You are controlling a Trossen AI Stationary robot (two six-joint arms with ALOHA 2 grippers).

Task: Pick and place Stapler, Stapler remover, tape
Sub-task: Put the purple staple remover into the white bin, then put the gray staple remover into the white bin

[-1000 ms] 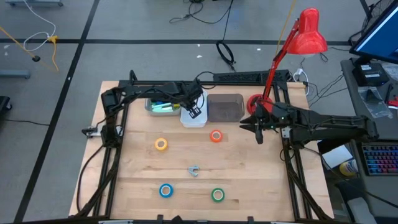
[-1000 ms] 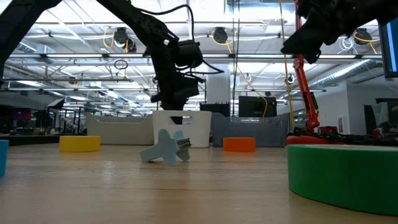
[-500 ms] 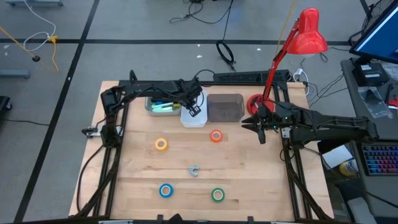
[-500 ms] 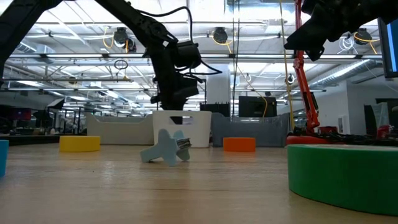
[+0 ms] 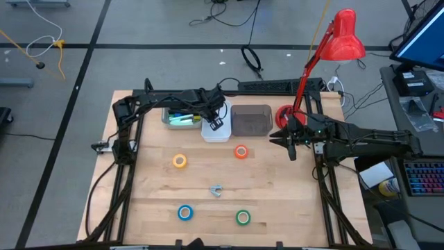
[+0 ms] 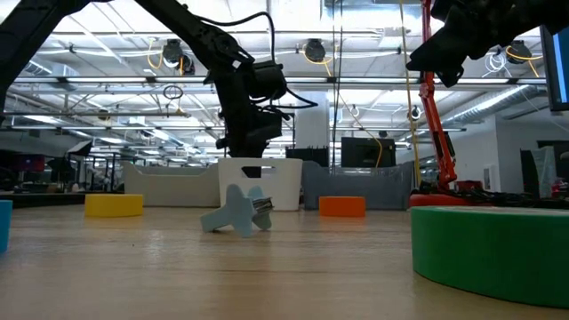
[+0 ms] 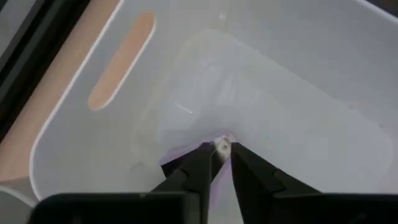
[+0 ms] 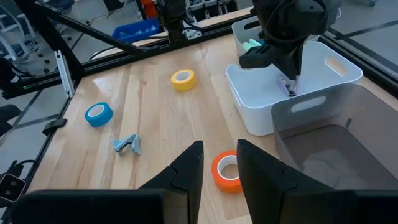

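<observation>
I can see the stapler in the white bin at my left fingertips, green tape [image 6: 493, 249] cut off by the low view's right edge, blue tape [image 6: 4, 224] clipped at its left edge, white bin [image 7: 93, 155] interior blurred beyond my left jaws

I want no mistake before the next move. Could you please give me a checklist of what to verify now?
1. Left gripper over the white bin: ok.
2. Right gripper fingers open, nothing between them: ok.
3. Orange tape free on the table, close to the right gripper: ok.
4. Yellow tape, blue tape and green tape lie apart: ok.
5. Stapler remover free on the table: ok.
6. Stapler located: ok, in the white bin at the left gripper's fingertips.
</observation>
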